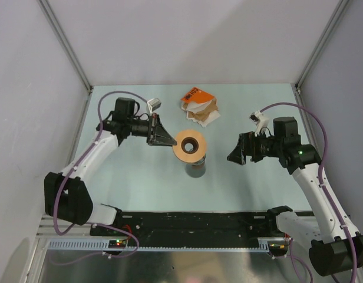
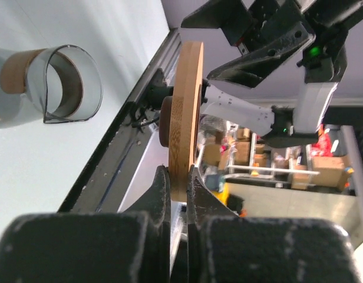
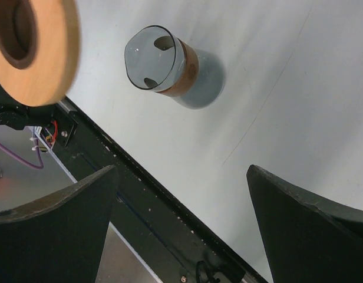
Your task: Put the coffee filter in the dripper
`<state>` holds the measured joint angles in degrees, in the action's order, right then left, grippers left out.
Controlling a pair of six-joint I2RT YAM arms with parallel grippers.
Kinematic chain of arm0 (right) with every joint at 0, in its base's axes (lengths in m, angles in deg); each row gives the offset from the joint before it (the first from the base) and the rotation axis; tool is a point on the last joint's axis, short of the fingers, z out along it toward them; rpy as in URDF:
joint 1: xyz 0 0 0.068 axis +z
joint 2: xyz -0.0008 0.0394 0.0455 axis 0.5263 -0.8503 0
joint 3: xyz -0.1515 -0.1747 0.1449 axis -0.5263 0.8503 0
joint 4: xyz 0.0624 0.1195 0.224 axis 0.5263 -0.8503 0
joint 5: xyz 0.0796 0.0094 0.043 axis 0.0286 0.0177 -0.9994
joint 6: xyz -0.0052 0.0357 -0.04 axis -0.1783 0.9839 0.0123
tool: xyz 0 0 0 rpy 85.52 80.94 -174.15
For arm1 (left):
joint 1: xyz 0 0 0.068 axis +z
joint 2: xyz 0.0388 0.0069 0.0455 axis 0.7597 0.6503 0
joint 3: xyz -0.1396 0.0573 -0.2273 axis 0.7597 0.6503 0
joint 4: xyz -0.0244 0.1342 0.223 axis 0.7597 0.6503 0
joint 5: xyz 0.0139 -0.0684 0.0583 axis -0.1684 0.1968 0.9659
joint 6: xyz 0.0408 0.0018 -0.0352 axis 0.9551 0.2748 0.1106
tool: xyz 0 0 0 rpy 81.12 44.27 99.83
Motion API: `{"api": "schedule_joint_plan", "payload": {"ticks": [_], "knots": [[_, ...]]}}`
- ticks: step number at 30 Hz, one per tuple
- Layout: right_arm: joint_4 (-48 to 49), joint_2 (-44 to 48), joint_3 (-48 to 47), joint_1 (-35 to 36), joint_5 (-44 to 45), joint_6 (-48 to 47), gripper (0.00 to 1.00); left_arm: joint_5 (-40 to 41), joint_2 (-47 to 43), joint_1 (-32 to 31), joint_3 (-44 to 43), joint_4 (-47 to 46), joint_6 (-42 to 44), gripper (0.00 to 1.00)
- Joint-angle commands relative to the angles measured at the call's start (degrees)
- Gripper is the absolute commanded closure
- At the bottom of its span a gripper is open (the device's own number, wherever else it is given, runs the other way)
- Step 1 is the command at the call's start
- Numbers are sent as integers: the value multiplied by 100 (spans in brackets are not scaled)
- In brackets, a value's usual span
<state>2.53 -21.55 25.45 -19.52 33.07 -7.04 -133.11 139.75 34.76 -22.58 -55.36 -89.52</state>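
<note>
Just up and left of the grey glass cup [image 1: 197, 168], the left gripper [image 2: 178, 177] is clenched on the edge of a tan wooden ring [image 2: 184, 118]. Its two black fingers pinch the rim from either side, and the ring is held off the table. From above, the ring hangs just beyond the cup's far side and overlaps its top edge in that view. The left wrist view shows the ring edge-on, with a dark round hub on one face. The cup is smoky and see-through, with a brown band around its body and a small pouring lip, and it stands upright on the pale table [image 1: 140, 177]. To the right of the cup, well apart from it, the right gripper [image 3: 181, 194] hangs above the table with its fingers spread wide, grasping nothing. Beyond the cup, toward the far edge, lies an orange pack [image 1: 193, 95] with a loose heap of brown papers [image 1: 202, 109]. The white coffee filter [image 1: 210, 119] appears to be the pale sheet on the right side of that heap, though it is too small to be sure. The clear dripper cannot be made out in any view.
</note>
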Motion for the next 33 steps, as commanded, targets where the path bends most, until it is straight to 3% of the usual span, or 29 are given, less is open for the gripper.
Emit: {"api": "schedule_joint_plan", "payload": {"ticks": [1, 3, 5, 9, 20, 33], "knots": [[101, 131, 13, -34, -152, -50, 4, 192, -237, -262, 963, -3607, -2559, 100], [90, 188, 66, -53, -168, -49, 3, 415, -264, -296, 1601, -5204, -3639, 100], [85, 237, 101, -63, -188, -51, 4, 526, -187, -364, 1985, -6235, -4282, 100], [65, 291, 130, -71, -202, -68, 4, 611, -144, -443, 2249, -6706, -4369, 100], [148, 354, 195, -156, -327, 25, 3, 181, 371, -431, 2296, -6266, -3537, 100], [59, 437, 223, -251, -409, 20, 3, 125, 690, -276, 2115, -4495, -1980, 100]]}}
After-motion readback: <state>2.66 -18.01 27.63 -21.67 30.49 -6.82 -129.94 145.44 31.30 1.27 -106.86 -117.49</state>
